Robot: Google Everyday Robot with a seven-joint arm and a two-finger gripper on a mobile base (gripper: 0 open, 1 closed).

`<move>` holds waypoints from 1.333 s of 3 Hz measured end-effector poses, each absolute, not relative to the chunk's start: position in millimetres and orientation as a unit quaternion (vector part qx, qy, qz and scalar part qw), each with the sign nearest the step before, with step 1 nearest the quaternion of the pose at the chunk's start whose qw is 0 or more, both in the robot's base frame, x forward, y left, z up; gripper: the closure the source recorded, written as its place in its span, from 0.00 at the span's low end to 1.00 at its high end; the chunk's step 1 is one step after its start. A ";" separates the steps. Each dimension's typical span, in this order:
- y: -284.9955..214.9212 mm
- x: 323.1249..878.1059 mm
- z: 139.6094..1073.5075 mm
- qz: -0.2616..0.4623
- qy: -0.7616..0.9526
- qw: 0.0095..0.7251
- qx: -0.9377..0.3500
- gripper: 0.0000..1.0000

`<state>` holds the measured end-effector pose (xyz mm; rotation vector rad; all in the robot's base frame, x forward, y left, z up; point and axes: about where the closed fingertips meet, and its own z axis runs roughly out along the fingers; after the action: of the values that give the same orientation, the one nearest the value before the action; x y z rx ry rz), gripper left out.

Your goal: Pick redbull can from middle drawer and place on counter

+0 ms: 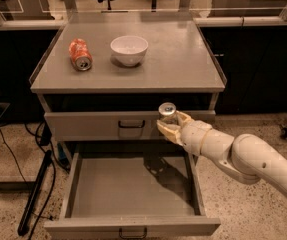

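The redbull can (167, 112), slim with a shiny silver lid, is held upright in my gripper (172, 126), which is shut on it. It hangs in front of the upper drawer front, above the back right of the pulled-out middle drawer (133, 186), below the counter's front edge. That drawer's grey inside shows nothing in it. The counter (178, 59) is the flat grey top of the cabinet just above and behind the can. My cream arm (248, 159) comes in from the lower right.
On the counter's left lies an orange soda can (80, 54) on its side, with a white bowl (129, 49) beside it. The upper drawer front (103, 124) is closed. A dark stand and cables (35, 184) sit on the floor at left.
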<state>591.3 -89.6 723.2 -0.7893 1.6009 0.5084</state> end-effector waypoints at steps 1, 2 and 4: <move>-101.4 567.8 759.2 0.202 0.688 0.611 -0.335 1.00; -102.5 566.7 762.1 0.201 0.687 0.613 -0.335 1.00; -100.5 595.7 804.7 0.170 0.677 0.628 -0.344 1.00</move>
<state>595.7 -100.5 804.7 -0.7883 1.5523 0.3899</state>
